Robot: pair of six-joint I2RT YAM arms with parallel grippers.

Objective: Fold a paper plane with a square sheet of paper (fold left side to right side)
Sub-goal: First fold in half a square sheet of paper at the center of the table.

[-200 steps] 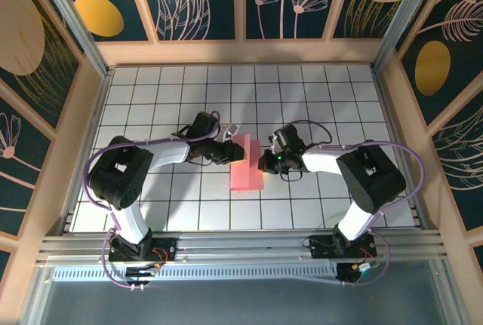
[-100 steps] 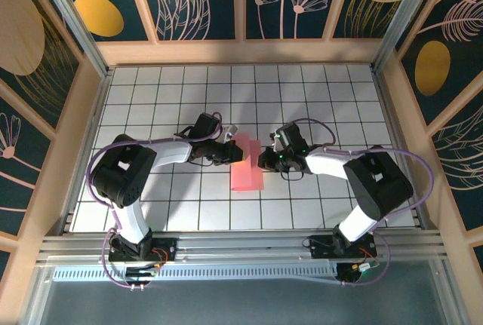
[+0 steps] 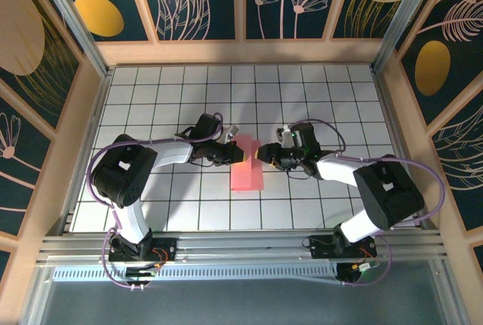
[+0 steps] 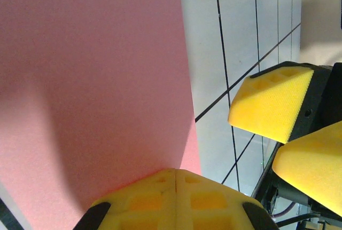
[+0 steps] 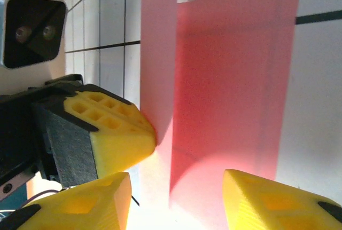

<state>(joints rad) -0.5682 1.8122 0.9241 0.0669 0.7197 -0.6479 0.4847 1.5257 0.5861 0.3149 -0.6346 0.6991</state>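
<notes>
The square sheet of paper (image 3: 247, 172), salmon pink, lies folded in half lengthwise on the white tiled table (image 3: 151, 99), with its left layer standing up from the crease. My left gripper (image 3: 236, 153) is shut on that raised layer's edge. In the left wrist view the paper (image 4: 96, 80) runs down into the closed yellow jaws of the left gripper (image 4: 176, 179). My right gripper (image 3: 262, 153) is open just right of the sheet. In the right wrist view the right gripper (image 5: 177, 179) straddles the near end of the paper (image 5: 235, 70) without touching it, and the left gripper's fingers (image 5: 120, 134) pinch the flap.
Wooden walls with painted panels (image 3: 241, 1) enclose the table on three sides, and a metal rail (image 3: 241, 246) runs along the front by the arm bases. Bare tiles (image 3: 339, 99) stretch behind and to both sides of the sheet. The left wrist's camera housing (image 5: 32, 32) hangs close above the flap.
My right gripper has opened, let go of the paper and risen slightly. The left gripper has closed on the raised edge and stayed in place.
</notes>
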